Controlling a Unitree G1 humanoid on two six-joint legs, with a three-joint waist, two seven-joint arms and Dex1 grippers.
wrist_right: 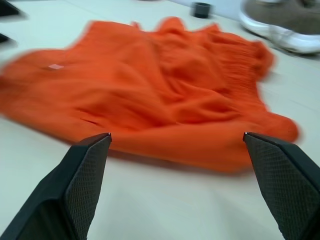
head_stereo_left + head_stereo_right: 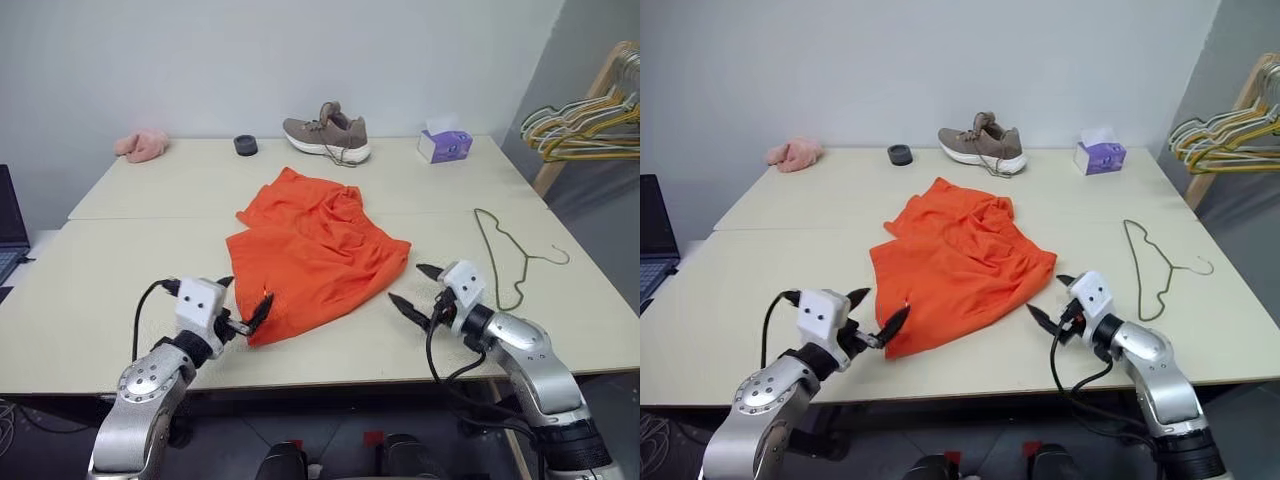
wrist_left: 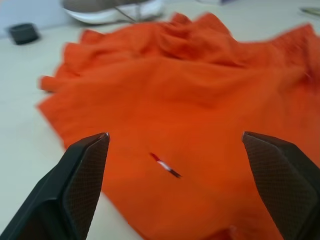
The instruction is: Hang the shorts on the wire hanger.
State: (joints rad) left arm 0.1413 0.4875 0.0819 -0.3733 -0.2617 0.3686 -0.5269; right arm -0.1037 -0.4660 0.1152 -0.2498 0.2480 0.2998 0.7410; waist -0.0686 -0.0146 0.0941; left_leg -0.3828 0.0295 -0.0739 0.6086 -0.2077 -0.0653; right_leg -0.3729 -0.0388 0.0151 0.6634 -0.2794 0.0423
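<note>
Pale cream tabletop (image 2: 120, 290), two boards butted along a seam, against a light wall. Item one: the shorts (image 2: 320, 255), bright orange, lying crumpled and flat near the middle of the tabletop, gathered waistband end toward the right, a small white tag on the near corner. Item two: the wire hanger (image 2: 505, 255), thin and dull olive, lying flat on the tabletop well to the right of the shorts, apart from them, its hook pointing toward the right edge. Left gripper (image 2: 243, 308): jaws spread wide, empty, low over the tabletop at the near-left corner of the shorts, one finger just at the fabric's edge; contact cannot be told. The left wrist view looks across the orange cloth between its two black fingers (image 3: 82, 175). Right gripper (image 2: 420, 290): jaws spread wide, empty, low over the tabletop just beside the near-right edge of the shorts, between them and the wire hanger, touching neither. Far edge of the tabletop, left to right: pink fluffy cloth (image 2: 142, 145); small dark round object (image 2: 245, 145); taupe shoe (image 2: 328, 133) with white sole, just behind the shorts; purple tissue box (image 2: 444, 144). Off the tabletop, right: bunched yellow, green and silver hangers (image 2: 585, 125) on a wooden rack. Far left: part of a laptop (image 2: 12, 225).
</note>
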